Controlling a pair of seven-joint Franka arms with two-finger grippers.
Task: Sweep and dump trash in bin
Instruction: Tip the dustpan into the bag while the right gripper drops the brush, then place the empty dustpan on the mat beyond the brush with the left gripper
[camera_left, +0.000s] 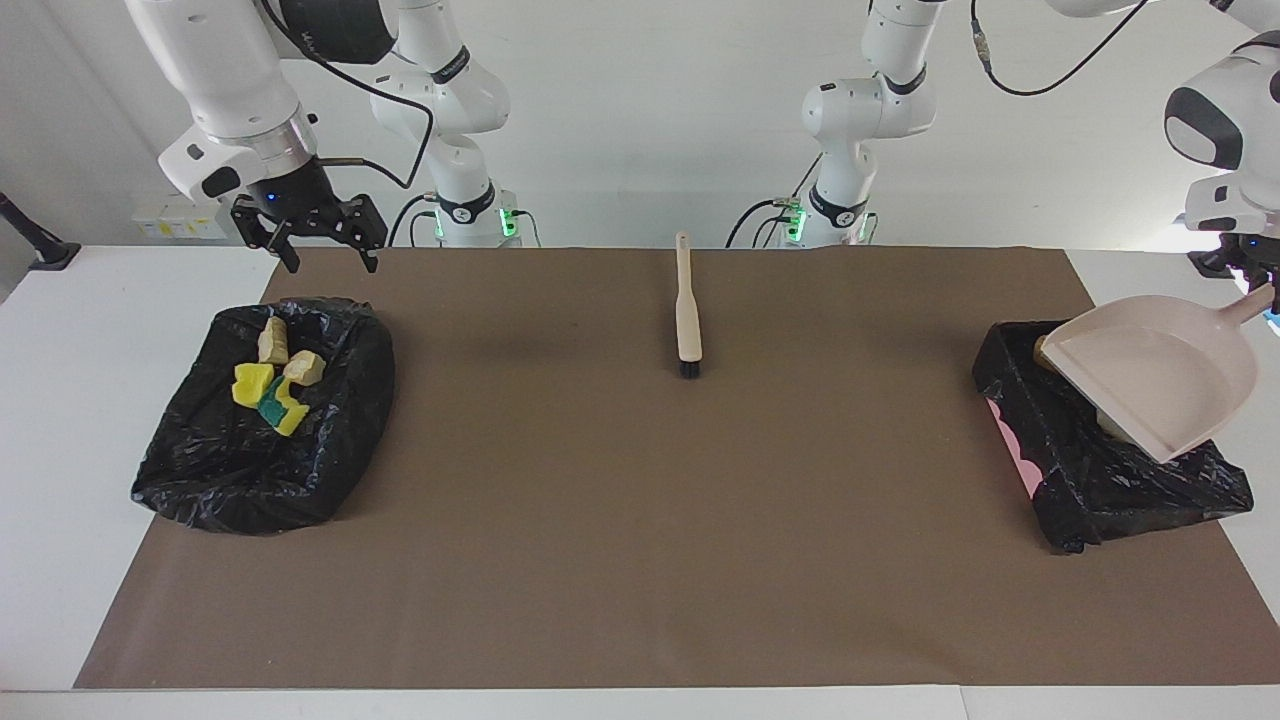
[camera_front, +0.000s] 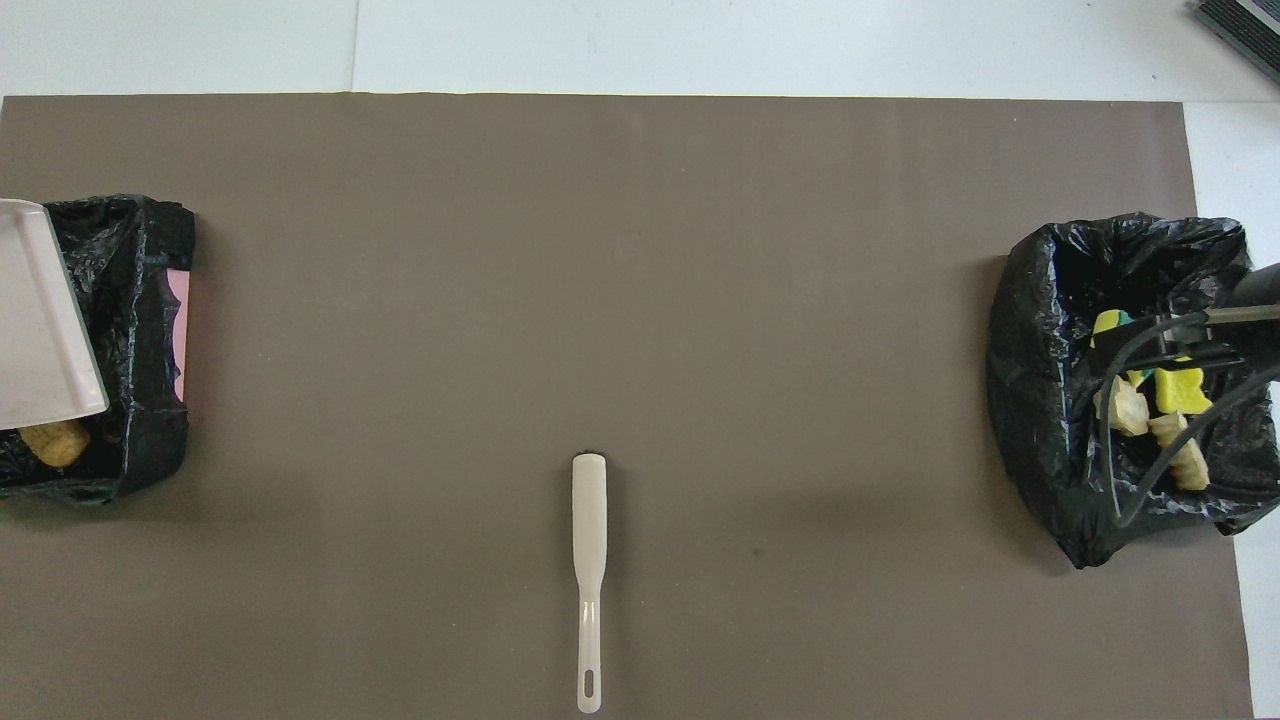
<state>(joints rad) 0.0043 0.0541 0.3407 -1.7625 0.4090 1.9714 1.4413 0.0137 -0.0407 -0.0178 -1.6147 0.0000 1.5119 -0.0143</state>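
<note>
The beige dustpan (camera_left: 1160, 375) is tilted, mouth down, over a black-lined bin (camera_left: 1100, 500) at the left arm's end of the table. My left gripper (camera_left: 1256, 282) is shut on its handle. A brown lump (camera_front: 55, 443) and a pale chunk (camera_left: 1110, 425) lie in that bin under the pan. My right gripper (camera_left: 320, 245) is open and empty, raised over a second black-lined bin (camera_left: 200, 470). That bin holds yellow sponge bits (camera_left: 253, 383) and beige chunks (camera_left: 272, 342), which also show in the overhead view (camera_front: 1180, 390).
The beige brush (camera_left: 688, 310) lies on the brown mat (camera_left: 640, 520) mid-table, nearer to the robots, bristles pointing away from them; it also shows in the overhead view (camera_front: 589, 570). The right arm's cables hang over the second bin (camera_front: 1030, 380).
</note>
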